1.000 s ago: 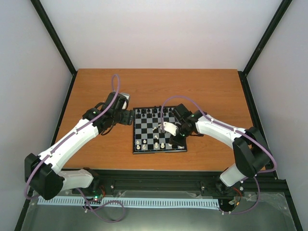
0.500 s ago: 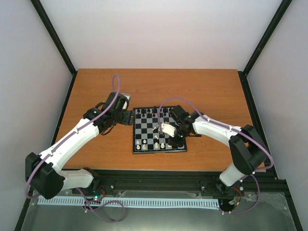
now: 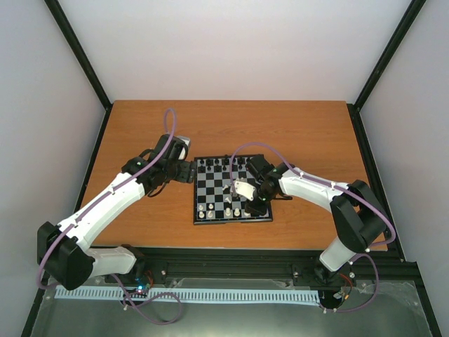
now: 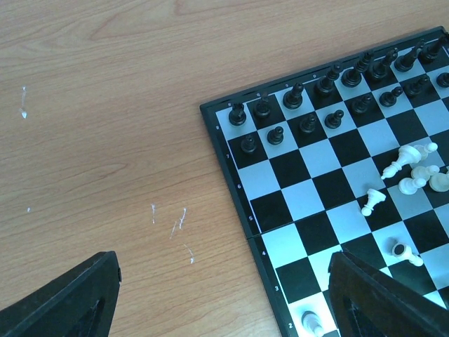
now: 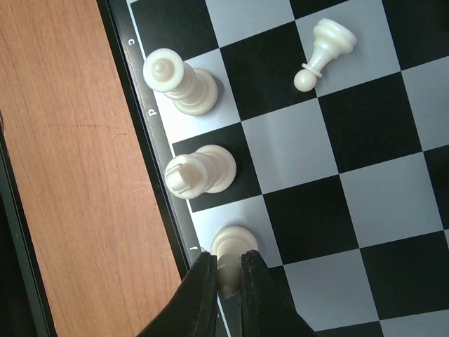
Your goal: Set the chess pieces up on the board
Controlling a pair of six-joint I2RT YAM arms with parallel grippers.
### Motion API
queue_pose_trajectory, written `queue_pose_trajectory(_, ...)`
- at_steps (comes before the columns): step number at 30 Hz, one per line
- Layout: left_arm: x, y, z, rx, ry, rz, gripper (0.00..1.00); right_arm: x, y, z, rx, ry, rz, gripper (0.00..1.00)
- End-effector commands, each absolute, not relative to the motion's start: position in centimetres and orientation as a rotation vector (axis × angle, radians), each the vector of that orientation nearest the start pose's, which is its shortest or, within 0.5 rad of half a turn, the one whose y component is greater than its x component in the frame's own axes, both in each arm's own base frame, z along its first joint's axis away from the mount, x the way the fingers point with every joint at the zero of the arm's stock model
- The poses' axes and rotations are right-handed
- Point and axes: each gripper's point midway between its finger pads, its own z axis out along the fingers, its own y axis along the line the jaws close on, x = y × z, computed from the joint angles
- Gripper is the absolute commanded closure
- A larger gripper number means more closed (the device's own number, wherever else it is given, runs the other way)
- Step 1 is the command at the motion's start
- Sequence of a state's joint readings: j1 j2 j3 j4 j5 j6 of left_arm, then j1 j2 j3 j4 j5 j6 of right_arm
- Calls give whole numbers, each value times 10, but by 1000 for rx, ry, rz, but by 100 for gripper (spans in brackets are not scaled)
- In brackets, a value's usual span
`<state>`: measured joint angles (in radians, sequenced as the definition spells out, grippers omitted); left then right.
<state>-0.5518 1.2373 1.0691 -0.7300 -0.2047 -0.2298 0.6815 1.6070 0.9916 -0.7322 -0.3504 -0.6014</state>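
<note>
Your right pincer (image 5: 226,284) is pinched tight on a small cream-white chess piece (image 5: 230,246) at the rim of the black-and-grey checkered board (image 5: 309,147). Your left pincer (image 4: 224,309) gapes wide and empty, with the board's edge under its gap.

Printed in white on the board (image 4: 240,203), along its black border, seen from the left wrist: 8, 7, 6, 5, 4, 3, 2, one beside each row, starting at the far corner and coming nearer. Along the far edge, more tiny marks (too small to read). From the right wrist, on the same border: lowercase c, d and f, each beside its own square; the spot between d and f covered by a cream-white piece (image 5: 200,173). Overhead, nothing legible.
</note>
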Motion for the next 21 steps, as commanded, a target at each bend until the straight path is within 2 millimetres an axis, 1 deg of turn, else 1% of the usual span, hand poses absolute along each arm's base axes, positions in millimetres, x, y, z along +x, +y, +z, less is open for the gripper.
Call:
queue_pose_trajectory(1,308,-149,198,326,2412,-100,17,206,250,53,-1787,2267,524,93)
queue_pose_trajectory(3,308,-149,197,327,2414,-99,17,206,249,52,-1787,2270,521,91)
queue_pose_trajectory(6,308,-150,196,329,2418,-101,17,206,249,52,-1786,2276,523,87)
queue_pose_trajectory(8,308,-150,195,331,2422,-101,17,206,250,56,-1782,2269,530,82)
queue_pose_trajectory(11,308,-150,194,333,2425,-102,16,209,252,70,-1766,2243,524,76)
queue_pose_trajectory(14,308,-152,191,340,2433,-107,16,215,252,89,-1726,2213,530,70)
queue_pose_trajectory(17,307,-156,188,361,2447,-128,17,218,251,107,-1689,2191,557,67)
queue_pose_trajectory(19,306,-161,184,386,2459,-156,19,221,249,118,-1657,2174,567,67)
queue_pose_trajectory(21,304,-168,180,418,2474,-197,22,226,245,124,-1629,2162,562,66)
